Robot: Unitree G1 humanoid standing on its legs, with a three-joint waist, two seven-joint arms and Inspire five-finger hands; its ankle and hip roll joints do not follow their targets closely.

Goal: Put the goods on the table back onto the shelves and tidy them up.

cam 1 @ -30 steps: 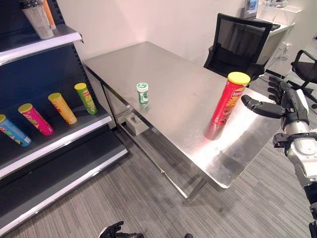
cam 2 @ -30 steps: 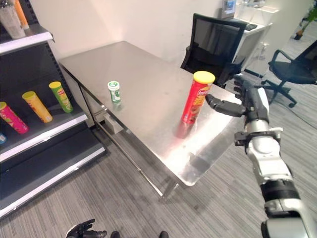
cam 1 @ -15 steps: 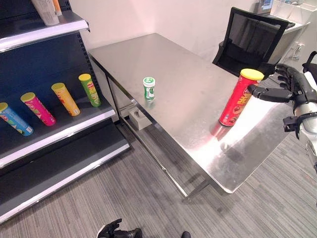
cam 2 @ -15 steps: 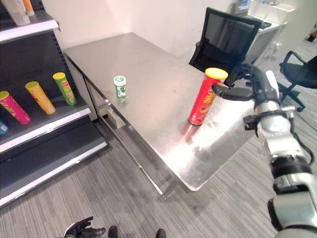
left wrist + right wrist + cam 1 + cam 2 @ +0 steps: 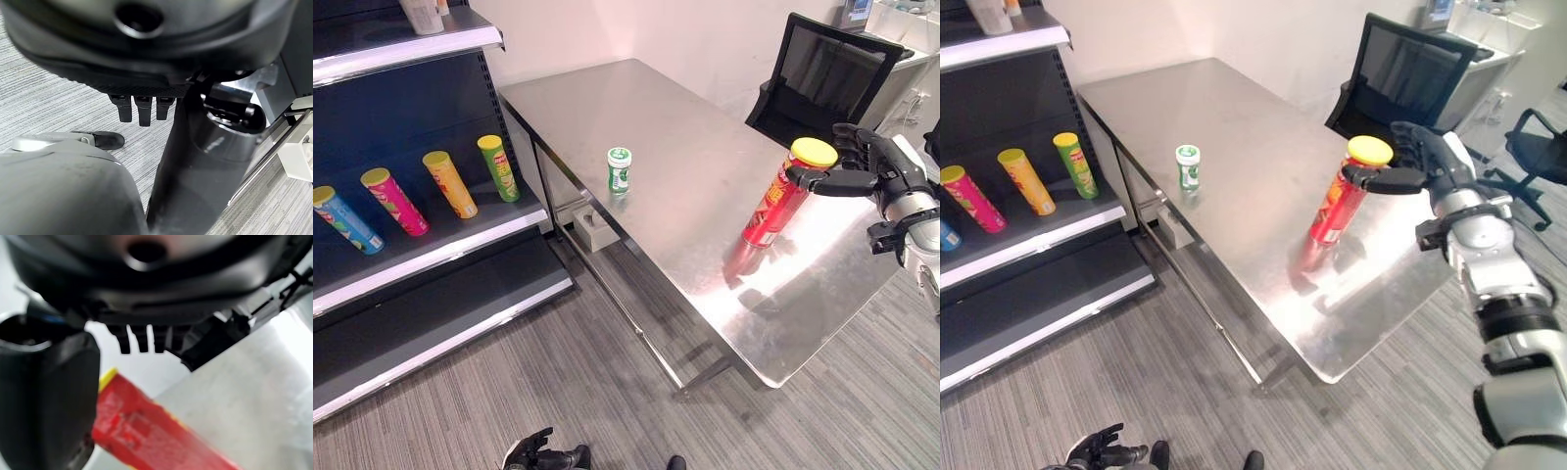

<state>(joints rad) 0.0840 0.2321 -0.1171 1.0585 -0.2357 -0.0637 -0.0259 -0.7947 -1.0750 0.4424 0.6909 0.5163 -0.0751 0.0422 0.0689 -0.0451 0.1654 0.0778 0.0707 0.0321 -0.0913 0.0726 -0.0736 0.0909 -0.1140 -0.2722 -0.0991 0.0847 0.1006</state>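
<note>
Steel table (image 5: 656, 147) runs from the shelf unit toward 4 o'clock, and on its near-right part stands a red crisp tube (image 5: 773, 201) with a yellow lid, leaning a little. The right hand (image 5: 867, 166) is at the tube's 3 o'clock, level with the lid: its thumb reaches across to touch the lid's rim while the fingers (image 5: 847, 137) spread straight behind the tube, not curled round it, so the hand is open and grips nothing. In the right wrist view the red tube (image 5: 151, 431) lies just past the thumb and the short row of fingers. A small green-and-white can (image 5: 620, 168) stands upright near the table's left edge, well apart from the tube, at about its 9 o'clock.

On the dark shelf (image 5: 440, 245) at the table's 9 o'clock, four tubes lie side by side: green (image 5: 497, 166), orange (image 5: 449, 182), pink (image 5: 392, 200) and blue (image 5: 346, 217). A black mesh office chair (image 5: 822, 78) stands at the table's 1 o'clock.

The left hand (image 5: 536, 453) hangs low at 6 o'clock over the grey striped carpet (image 5: 558, 382), fingers loosely spread and empty.
</note>
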